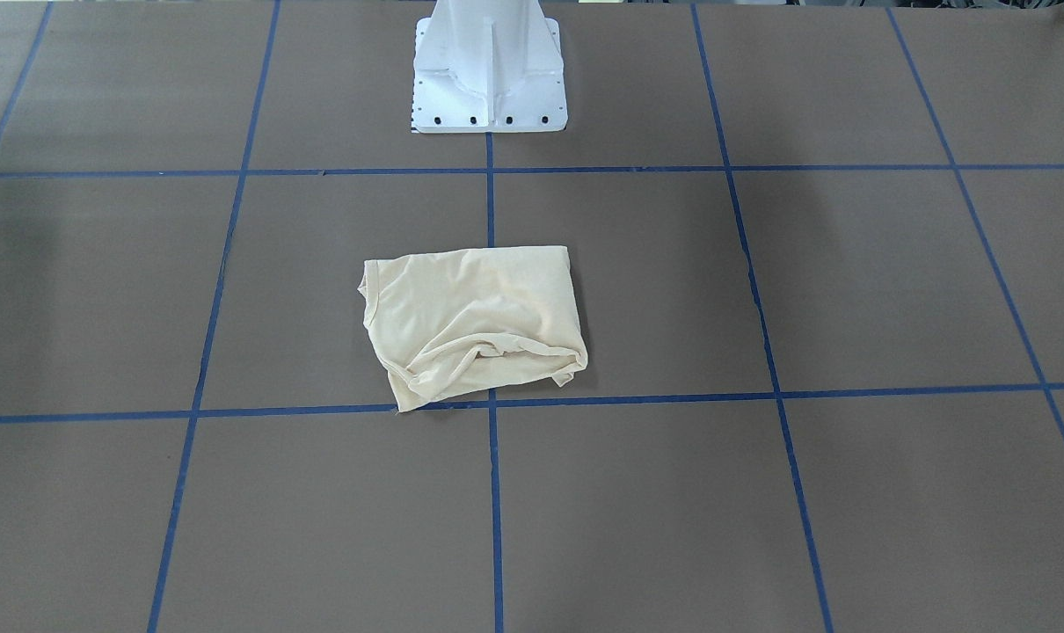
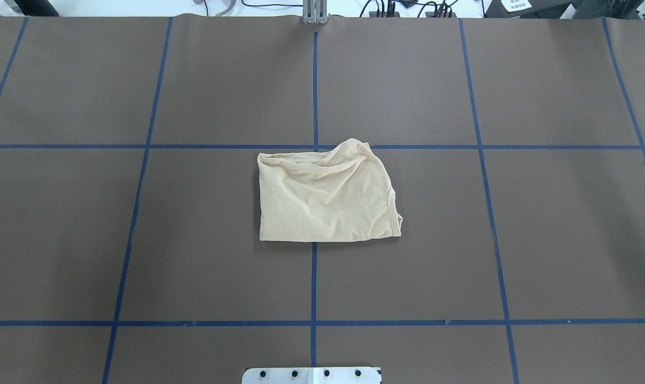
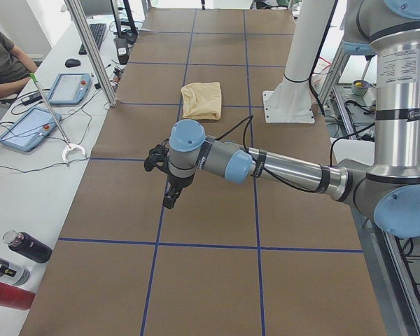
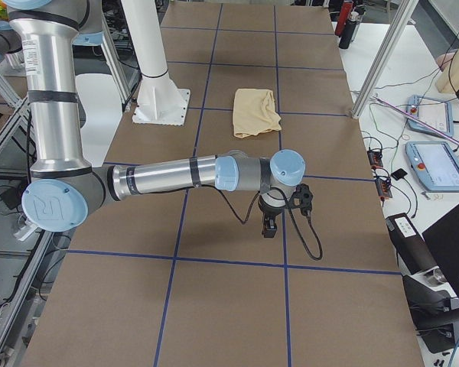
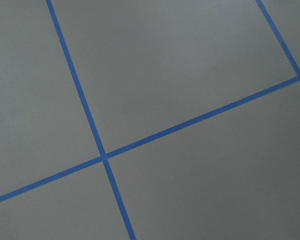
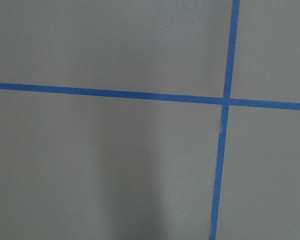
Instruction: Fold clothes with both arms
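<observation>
A brown table (image 2: 194, 80) gridded with blue tape (image 2: 314, 96) fills the scene, with both arms stretched out low over it toward opposite ends. The left arm (image 3: 287, 168) reaches over the table's left end and the right arm (image 4: 161, 177) over its right end (neither shows in the overhead or front-facing views). The white pedestal (image 1: 490, 83) stands at the near edge, on the centre tape line. The shirt (image 2: 325, 200) lies folded into a rough rectangle at the middle of the table, ahead of the pedestal and across the centre line. Its far edge is bunched and wrinkled and touches a cross line, its near edge is straight, and a curved seamed edge shows on its right side. The left gripper (image 3: 169, 199) and right gripper (image 4: 268, 227) both point down above bare table, well apart from the shirt. Whether their fingers are apart or together cannot be told, since only the side views show them. Each wrist camera sees only brown surface and a tape crossing.
</observation>
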